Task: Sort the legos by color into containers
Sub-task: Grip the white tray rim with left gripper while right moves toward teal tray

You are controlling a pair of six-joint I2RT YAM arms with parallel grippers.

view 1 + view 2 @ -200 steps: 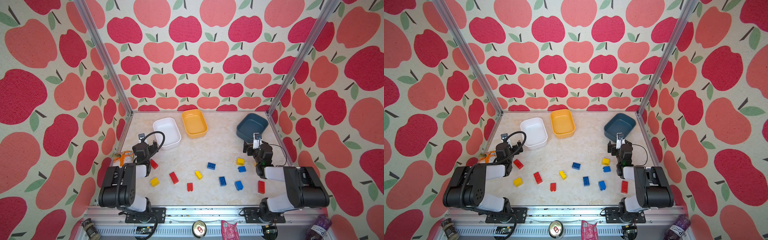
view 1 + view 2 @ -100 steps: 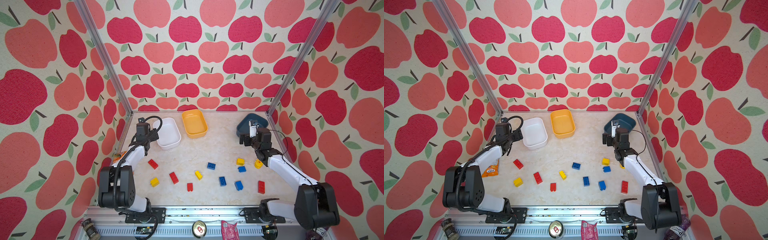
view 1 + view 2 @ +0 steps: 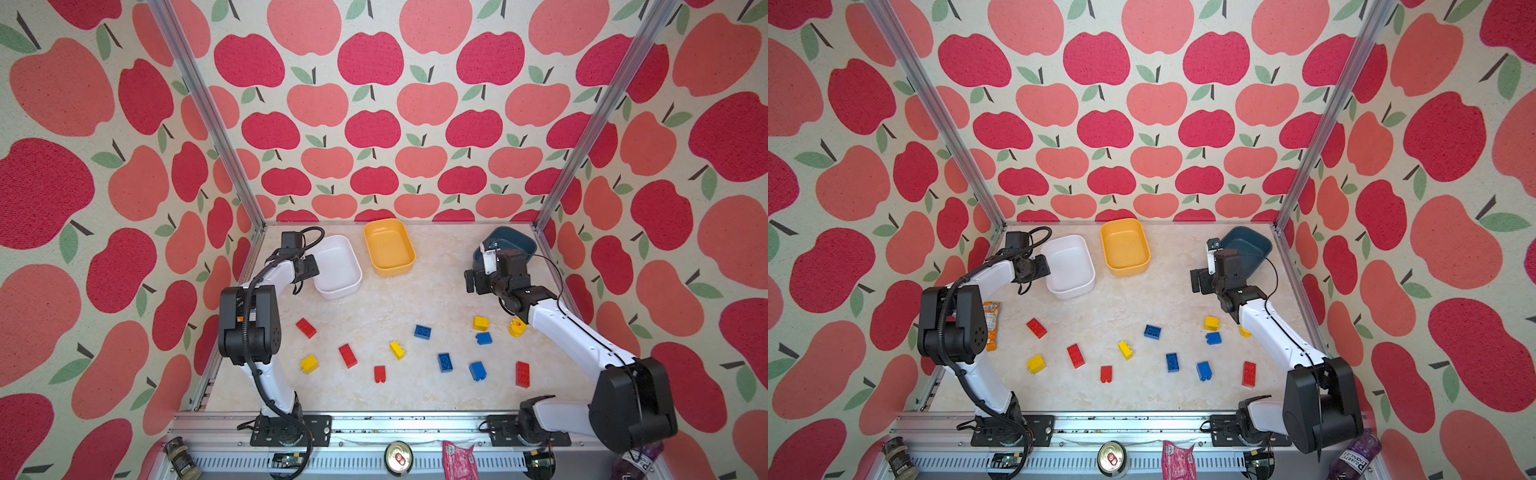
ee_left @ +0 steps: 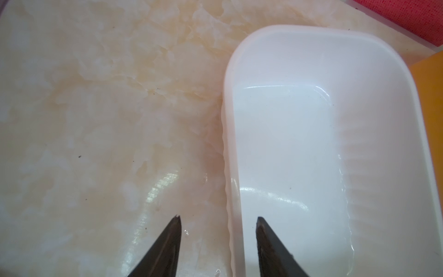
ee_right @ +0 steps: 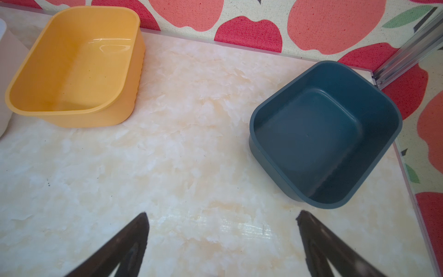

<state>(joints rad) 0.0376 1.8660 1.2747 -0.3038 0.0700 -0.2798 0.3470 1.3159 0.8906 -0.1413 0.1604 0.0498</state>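
- Red, yellow and blue studded plastic lego bricks lie loose on the front half of the pale marble-look table (image 3: 374,299). None is in a tub.
- Counted in both top views, there are four red lego bricks (image 3: 347,355), four yellow lego bricks (image 3: 397,350) and four blue lego bricks (image 3: 422,331). That makes twelve.
- Three shallow plastic tubs with round corners sit at the back. The white tub (image 3: 336,266) and the yellow-orange tub (image 3: 388,247) are just beside each other. The dark blue tub (image 3: 519,241) is well apart, in the back right corner.
- The left wrist view shows how the left gripper (image 4: 218,218) stands. One finger is outside the white tub's side wall and one is inside. The jaws are partly open, with a gap on each side of the wall, and grip nothing.
- The right gripper (image 5: 221,215) is spread wide and holds nothing. It hangs over bare table near the dark blue tub.
- Only the top views show the bricks.
- A crinkled orange snack packet (image 3: 992,324) shows beside the left arm in a top view.
- One round metal can (image 3: 398,457) sits on the front rail.
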